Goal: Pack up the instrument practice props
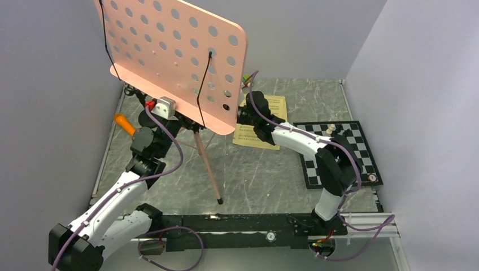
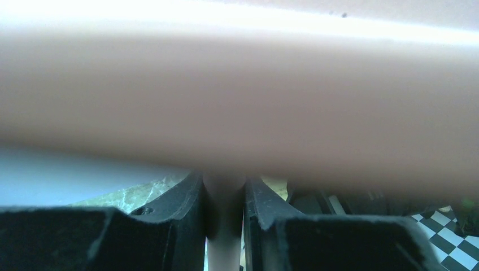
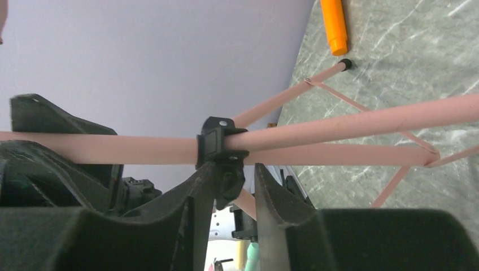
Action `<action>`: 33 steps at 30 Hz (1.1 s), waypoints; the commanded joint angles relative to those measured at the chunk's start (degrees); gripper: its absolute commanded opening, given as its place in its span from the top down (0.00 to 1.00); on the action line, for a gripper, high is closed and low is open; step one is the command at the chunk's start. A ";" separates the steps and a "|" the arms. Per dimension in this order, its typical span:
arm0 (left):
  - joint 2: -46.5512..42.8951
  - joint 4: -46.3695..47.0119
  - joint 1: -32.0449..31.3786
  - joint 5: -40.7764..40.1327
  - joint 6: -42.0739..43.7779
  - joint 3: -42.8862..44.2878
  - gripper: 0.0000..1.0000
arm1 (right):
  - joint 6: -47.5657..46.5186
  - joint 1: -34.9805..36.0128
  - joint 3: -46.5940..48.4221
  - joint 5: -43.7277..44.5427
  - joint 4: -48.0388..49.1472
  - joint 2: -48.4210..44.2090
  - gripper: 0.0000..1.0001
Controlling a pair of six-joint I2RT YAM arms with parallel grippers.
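Note:
The tall pink perforated music stand (image 1: pixel 169 56) stands at the back left, its desk tilted, one tripod leg reaching forward (image 1: pixel 210 169). My left gripper (image 1: pixel 158 127) is under the desk, shut on the pink pole (image 2: pixel 225 231); the blurred desk (image 2: pixel 237 96) fills that view. My right gripper (image 1: pixel 240 114) is at the desk's lower right corner. Its jaws stand narrowly open around the knob of the pole's black clamp (image 3: pixel 217 144), which touches the left finger. The orange microphone (image 1: pixel 124 124) lies at the left, also in the right wrist view (image 3: pixel 333 25). Yellow sheet music (image 1: pixel 265 121) lies under the right arm. The mic stand is hidden.
A black-and-white chessboard (image 1: pixel 339 155) with a few pieces lies at the right. Small coloured toys (image 1: pixel 247 79) show behind the desk's right edge. Grey walls close in on the left, back and right. The arms' black base rail (image 1: pixel 243 228) runs along the near edge.

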 commanded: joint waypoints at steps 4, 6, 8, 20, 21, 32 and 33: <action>-0.12 -6.09 -0.69 0.08 -1.24 -2.09 1.00 | -0.52 0.14 5.05 -3.34 2.63 1.65 0.67; 0.08 -6.02 -0.66 0.21 -1.44 -2.09 1.00 | -0.23 0.23 4.89 -4.64 3.44 2.21 0.68; 0.06 -6.12 -0.70 0.32 -1.40 -2.14 1.00 | -0.56 0.45 4.84 -5.90 3.78 2.34 0.68; 0.21 -6.21 -0.66 0.23 -1.63 -2.05 1.00 | -4.21 1.23 4.12 -6.20 0.21 0.47 0.70; 0.37 -6.23 -0.70 0.31 -1.64 -2.01 1.00 | -4.17 1.22 4.21 -6.36 0.33 0.56 0.73; 0.02 -6.50 -0.70 0.11 -1.64 -2.18 1.00 | -3.53 1.63 3.21 -8.68 2.59 0.32 0.78; 0.00 -6.50 -0.71 0.14 -1.64 -2.18 1.00 | -3.63 1.65 3.07 -9.06 2.69 0.38 0.82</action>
